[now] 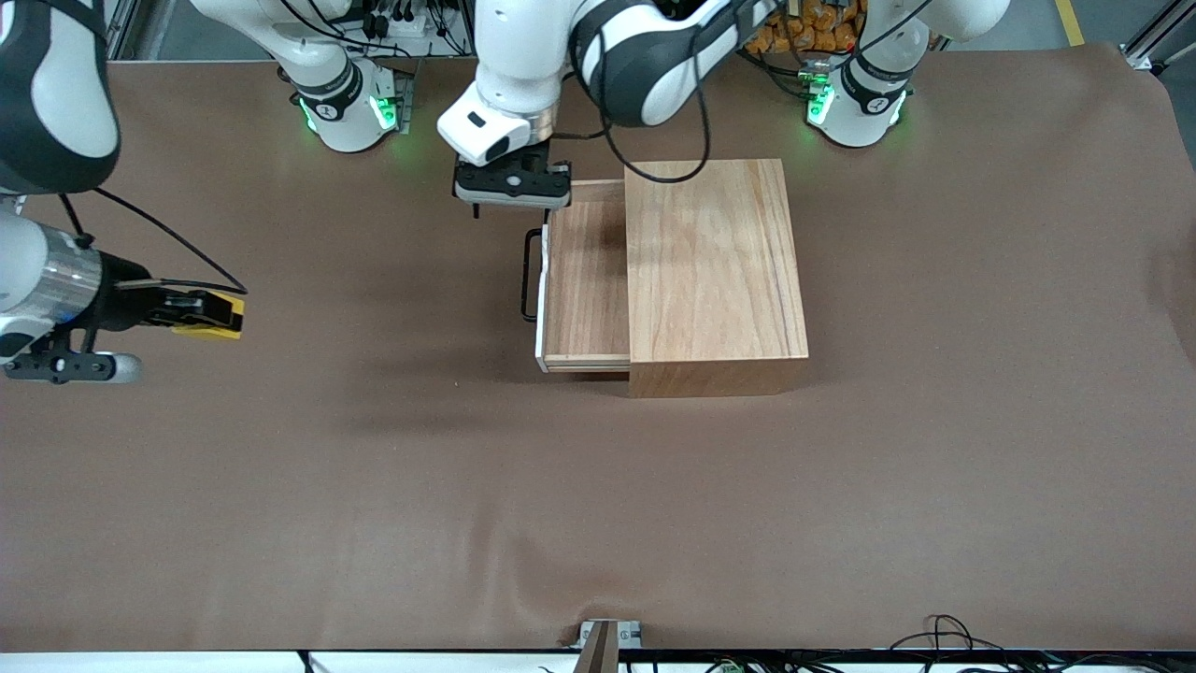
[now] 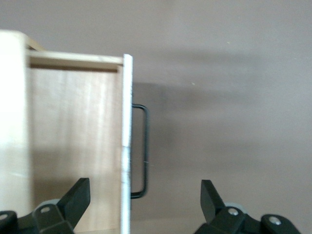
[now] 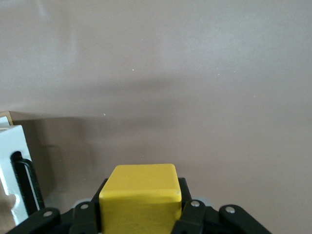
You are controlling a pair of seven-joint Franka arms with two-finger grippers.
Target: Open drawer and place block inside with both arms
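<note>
The drawer (image 1: 584,280) stands pulled out of the light wooden box (image 1: 715,262) toward the right arm's end of the table, and its tray is empty. Its black wire handle (image 1: 530,276) is on the white-edged front panel. My left gripper (image 1: 519,201) is open over the front panel's end that lies farther from the front camera. In the left wrist view the panel (image 2: 126,136) and the handle (image 2: 145,151) lie between the open fingers (image 2: 78,197). My right gripper (image 1: 210,311) is shut on the yellow block (image 1: 224,320) above the table toward the right arm's end. The block also shows in the right wrist view (image 3: 141,200).
The brown mat (image 1: 598,495) covers the table. A small clamp (image 1: 607,640) and loose cables (image 1: 953,636) sit at the edge nearest the front camera. The drawer's front panel shows at the edge of the right wrist view (image 3: 14,170).
</note>
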